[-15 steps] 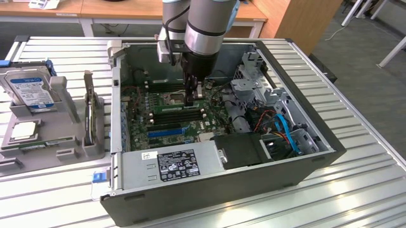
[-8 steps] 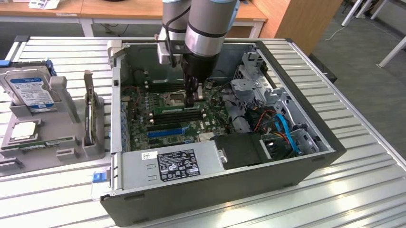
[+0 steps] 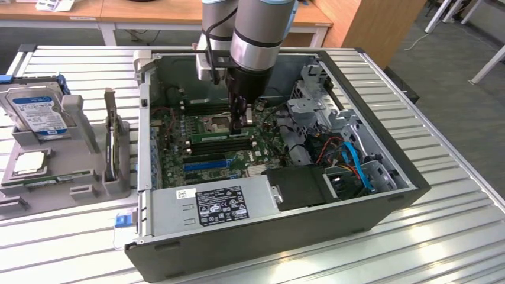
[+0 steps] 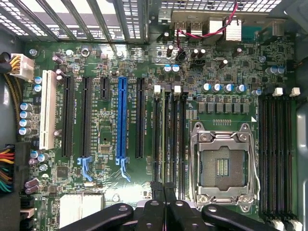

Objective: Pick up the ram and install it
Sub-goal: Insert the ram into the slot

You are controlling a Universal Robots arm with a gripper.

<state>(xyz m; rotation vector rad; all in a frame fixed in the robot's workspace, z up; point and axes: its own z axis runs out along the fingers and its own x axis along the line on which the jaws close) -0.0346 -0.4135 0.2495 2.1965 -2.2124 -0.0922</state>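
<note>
Claw [image 4: 165,193] closed, arm [image 3: 256,35] vertical, pointing down over ram [image 4: 163,130].

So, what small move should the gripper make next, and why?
Probably a gentle push straight down. The shut gripper sits over one end of the ram, which already stands among the memory slots; whether it is latched I cannot tell.

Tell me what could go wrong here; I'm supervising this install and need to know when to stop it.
1. The ram, held edge-on in the shut jaws, could miss its slot among the tightly packed black memory slots and bend.
2. The empty CPU socket sits right beside them; a slip might strike its exposed contacts.
</note>
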